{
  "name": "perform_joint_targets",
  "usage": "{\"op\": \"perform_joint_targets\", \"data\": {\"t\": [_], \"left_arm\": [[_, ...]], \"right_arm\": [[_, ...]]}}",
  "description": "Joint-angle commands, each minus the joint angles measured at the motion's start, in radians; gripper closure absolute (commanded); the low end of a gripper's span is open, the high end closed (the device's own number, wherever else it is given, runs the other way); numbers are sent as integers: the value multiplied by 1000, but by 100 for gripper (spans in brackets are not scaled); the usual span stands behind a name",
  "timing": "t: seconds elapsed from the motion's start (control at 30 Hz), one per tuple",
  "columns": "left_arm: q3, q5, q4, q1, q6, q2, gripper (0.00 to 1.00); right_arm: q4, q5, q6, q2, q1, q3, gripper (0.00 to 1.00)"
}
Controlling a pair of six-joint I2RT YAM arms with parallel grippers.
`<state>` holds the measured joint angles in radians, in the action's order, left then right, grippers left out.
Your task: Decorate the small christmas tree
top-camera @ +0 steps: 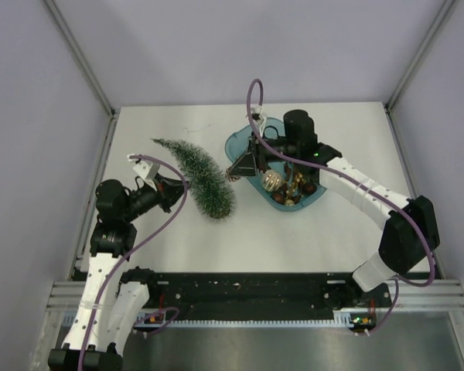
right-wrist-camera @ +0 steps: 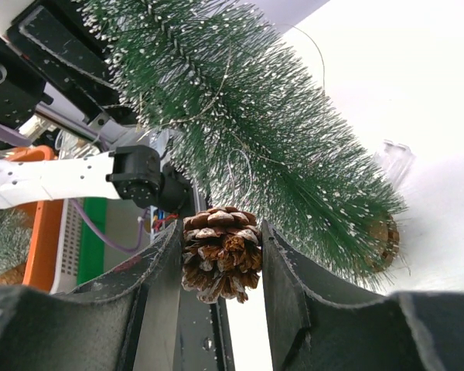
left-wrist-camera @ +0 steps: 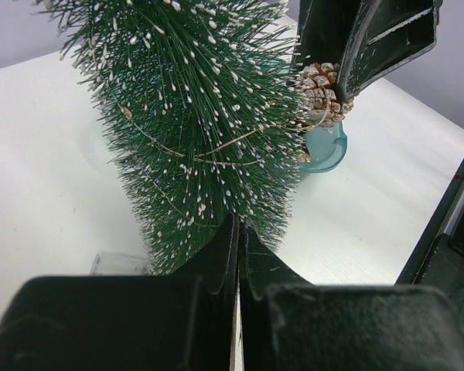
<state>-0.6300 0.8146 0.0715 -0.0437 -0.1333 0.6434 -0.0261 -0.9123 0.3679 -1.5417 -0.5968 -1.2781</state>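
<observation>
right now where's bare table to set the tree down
The table is bare along the near strip between tray and rail, and in the far right corner behind the tray. Crowded: the gap between tree and tray, filled by the right pincer holding a pinecone; also the left edge, by the left arm.

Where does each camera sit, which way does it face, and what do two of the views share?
Top external: above and behind, looking down at the table; left arm and right arm show.
Left wrist: behind the left jaws, shut, facing the small christmas tree.
Right wrist: behind the right jaws, clamped on a pine cone, the tree beyond.
Shared: both wrist views show tree and pine cone.
</observation>
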Motion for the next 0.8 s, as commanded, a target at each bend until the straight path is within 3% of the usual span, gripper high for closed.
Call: {"op": "perform_joint_targets", "data": {"t": [0.0, 0.77], "left_arm": [[-17, 18, -58, 5, -14, -13, 100], [-7, 34, -62, 5, -19, -13, 100]], "right_arm": [[-54, 3, -80, -18, -12, -87, 82], [-198, -60, -178, -126, -20, -323, 85]]}}
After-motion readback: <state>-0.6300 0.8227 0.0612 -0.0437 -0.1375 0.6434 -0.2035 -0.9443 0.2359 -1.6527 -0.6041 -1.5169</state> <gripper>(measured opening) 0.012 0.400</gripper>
